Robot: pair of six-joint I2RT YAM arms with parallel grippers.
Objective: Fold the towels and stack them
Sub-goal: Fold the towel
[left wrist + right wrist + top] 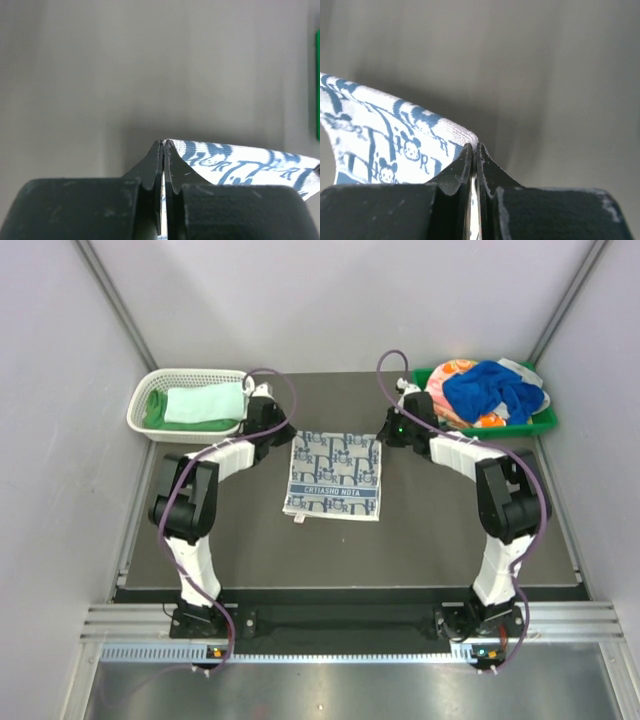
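Printed towel (pixel 334 476) mid-fold at bench (pixel 250 550) centre, far corners pinched in left jaws and right jaws, both closed. Done: green towel (pixel 155 410), mint towel (pixel 205 402), basket (pixel 190 373) at 10 o'clock. Left: blue towel (pixel 490 388), orange-print towel (pixel 452 370), tray (pixel 545 423) at 2 o'clock.

Your 2 arms reach fwd w/ elbows bent, forearms angling inward toward each other: L arm (pixel 190 500) leans right, R arm (pixel 505 500) leans left. L gripper (pixel 163 145) is low, jaws pressed together, pinching a far corner of the printed towel (pixel 335 475). R gripper (pixel 474 147) mirrors it, jaws closed on the other far corner.
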